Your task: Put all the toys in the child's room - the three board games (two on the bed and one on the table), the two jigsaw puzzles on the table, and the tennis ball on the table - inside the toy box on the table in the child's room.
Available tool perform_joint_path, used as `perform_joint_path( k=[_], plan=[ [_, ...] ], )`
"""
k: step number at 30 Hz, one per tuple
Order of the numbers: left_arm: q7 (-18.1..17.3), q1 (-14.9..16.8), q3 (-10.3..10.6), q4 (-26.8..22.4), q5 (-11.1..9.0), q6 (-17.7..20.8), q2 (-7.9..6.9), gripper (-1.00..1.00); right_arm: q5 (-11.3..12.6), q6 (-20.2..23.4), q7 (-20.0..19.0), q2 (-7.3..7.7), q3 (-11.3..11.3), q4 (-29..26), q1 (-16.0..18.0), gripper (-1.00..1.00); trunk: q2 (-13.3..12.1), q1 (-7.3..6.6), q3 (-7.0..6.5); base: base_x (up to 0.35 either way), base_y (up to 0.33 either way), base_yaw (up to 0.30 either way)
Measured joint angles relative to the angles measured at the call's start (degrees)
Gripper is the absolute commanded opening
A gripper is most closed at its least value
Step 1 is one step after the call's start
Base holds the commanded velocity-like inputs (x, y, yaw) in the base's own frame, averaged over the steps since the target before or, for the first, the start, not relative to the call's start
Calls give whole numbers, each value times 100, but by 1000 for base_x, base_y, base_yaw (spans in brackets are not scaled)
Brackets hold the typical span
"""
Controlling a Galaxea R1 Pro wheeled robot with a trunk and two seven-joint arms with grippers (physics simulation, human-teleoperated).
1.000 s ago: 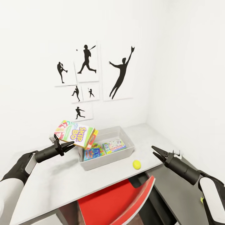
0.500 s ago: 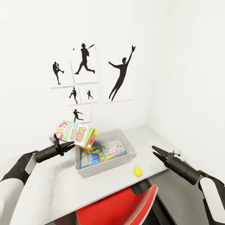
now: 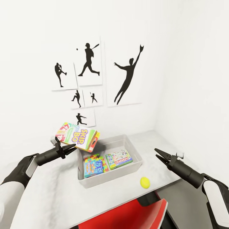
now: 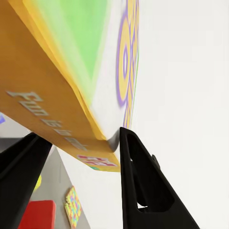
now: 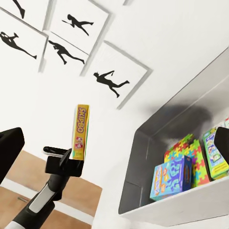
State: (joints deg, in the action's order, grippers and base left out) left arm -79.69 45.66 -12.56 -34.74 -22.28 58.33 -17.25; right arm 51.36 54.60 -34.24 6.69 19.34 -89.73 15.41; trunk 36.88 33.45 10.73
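The left gripper (image 3: 65, 148) is clamped on a corner of the SKIP BO box (image 3: 77, 136), holding it tilted in the air above the table (image 3: 47, 187). The toy box (image 3: 135, 156) lies at about four o'clock from that gripper, its near-left rim just below the box's lower corner, with a jigsaw puzzle (image 3: 94, 162) and two board games already inside. The right gripper (image 3: 159, 154) hovers with parted fingers and nothing in it, the nearer arm to the tennis ball (image 3: 145, 182) at its seven o'clock.
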Motion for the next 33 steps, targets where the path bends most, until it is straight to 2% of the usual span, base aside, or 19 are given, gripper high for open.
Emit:
perform_joint_path(
  k=[10,33],
  plan=[
    [0,0,0,1,1,0,2,-100,-16,0,2,-1,0,0,0,100,0,0,0,89,12,6],
    [0,0,0,-1,-1,0,14,-100,-11,16,8,0,66,-2,0,100,0,0,0,3,1,0]
  ],
)
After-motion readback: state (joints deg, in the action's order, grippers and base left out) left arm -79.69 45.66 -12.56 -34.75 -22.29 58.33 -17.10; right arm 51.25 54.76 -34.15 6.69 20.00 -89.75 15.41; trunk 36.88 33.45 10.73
